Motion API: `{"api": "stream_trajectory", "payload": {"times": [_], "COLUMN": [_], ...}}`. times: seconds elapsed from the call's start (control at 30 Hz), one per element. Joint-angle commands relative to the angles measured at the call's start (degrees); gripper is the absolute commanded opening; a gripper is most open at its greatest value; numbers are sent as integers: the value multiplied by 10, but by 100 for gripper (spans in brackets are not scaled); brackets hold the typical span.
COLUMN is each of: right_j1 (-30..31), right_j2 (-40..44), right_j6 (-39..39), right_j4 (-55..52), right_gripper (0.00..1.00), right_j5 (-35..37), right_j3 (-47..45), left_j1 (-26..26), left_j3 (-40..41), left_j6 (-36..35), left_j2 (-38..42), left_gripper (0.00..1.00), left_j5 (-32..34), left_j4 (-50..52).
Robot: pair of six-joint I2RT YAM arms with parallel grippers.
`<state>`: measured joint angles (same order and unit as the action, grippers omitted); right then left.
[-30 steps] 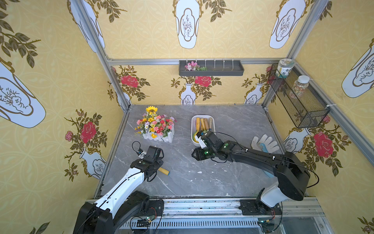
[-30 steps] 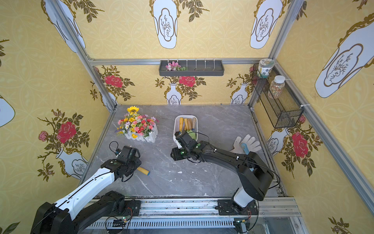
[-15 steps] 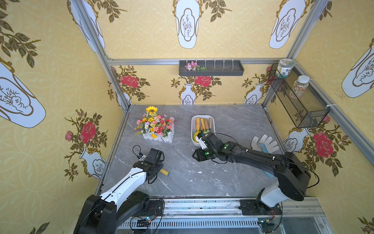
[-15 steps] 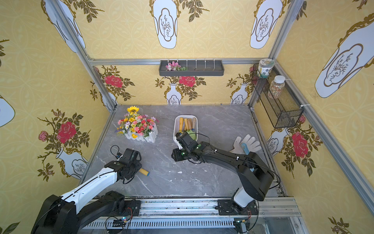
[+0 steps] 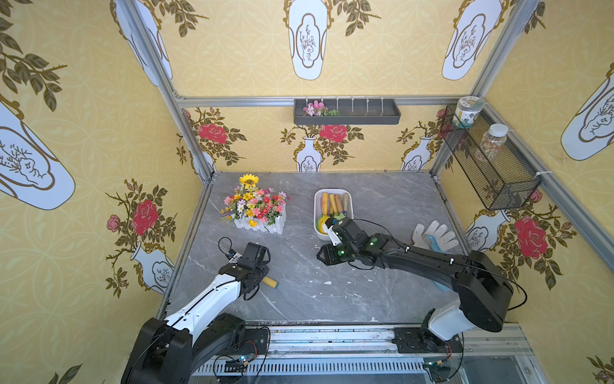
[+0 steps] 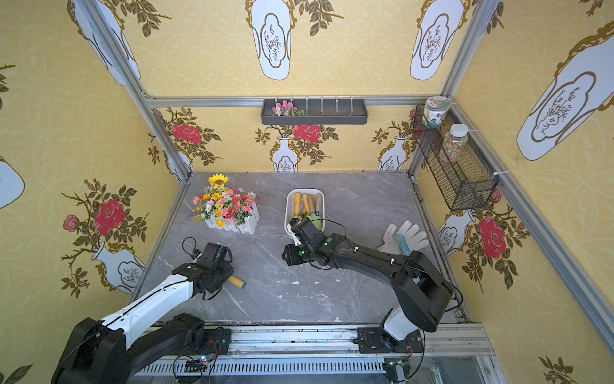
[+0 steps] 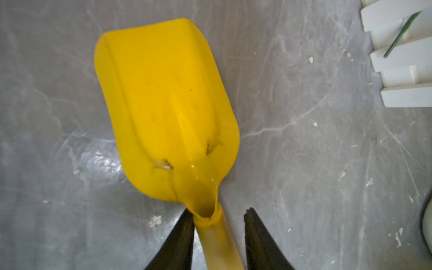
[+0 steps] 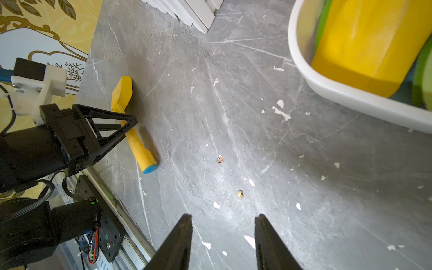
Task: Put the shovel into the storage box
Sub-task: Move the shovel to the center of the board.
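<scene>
The grasp is being set up. The shovel is being straddled at the neck of its handle by the left gripper, whose jaws are being held partly apart. One finger is being rested against the handle while a gap is being left at the other, so nothing is judged to be gripped yet. The shovel is being left flat on the desk near its left edge, toward the front left corner. Its blue-capped handle end is being shown from under the wrist in a top view.

Next, the jaws are judged to need closing squarely on the handle. The shovel is then to be lifted and carried to the storage box, which is being kept well apart, mid-desk toward the back edge. The box is being crowded already by wooden-handled tools laid lengthwise, with a yellow blade and a green one at its near end, so laying the shovel on top, parallel, is judged likeliest. The right gripper is being held open and empty just beside that end.

On the back wall, pink flowers are being held in the end compartment of a grey tray. On the right wall, two jars are being carried in a wire basket.
</scene>
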<state>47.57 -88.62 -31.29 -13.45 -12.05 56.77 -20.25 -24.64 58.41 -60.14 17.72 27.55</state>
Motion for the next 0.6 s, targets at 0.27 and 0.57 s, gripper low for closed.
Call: {"api": "stream_trajectory", "payload": {"times": [0.27,0.57], "right_j1": [-1,-1], "right_j2": [4,2], "right_j6": [-1,-1], "right_j4": [20,21], "right_gripper": [48,48], "right_j5": [4,2], "right_j3": [-7,-4], "left_j1": [-1,0], "left_j3": [15,10], "left_j6": [-8,-12], "left_j2": [-6,-28], "left_gripper": [38,33], "left_j5": [-55,-80], "left_j4": [-19,-46]}}
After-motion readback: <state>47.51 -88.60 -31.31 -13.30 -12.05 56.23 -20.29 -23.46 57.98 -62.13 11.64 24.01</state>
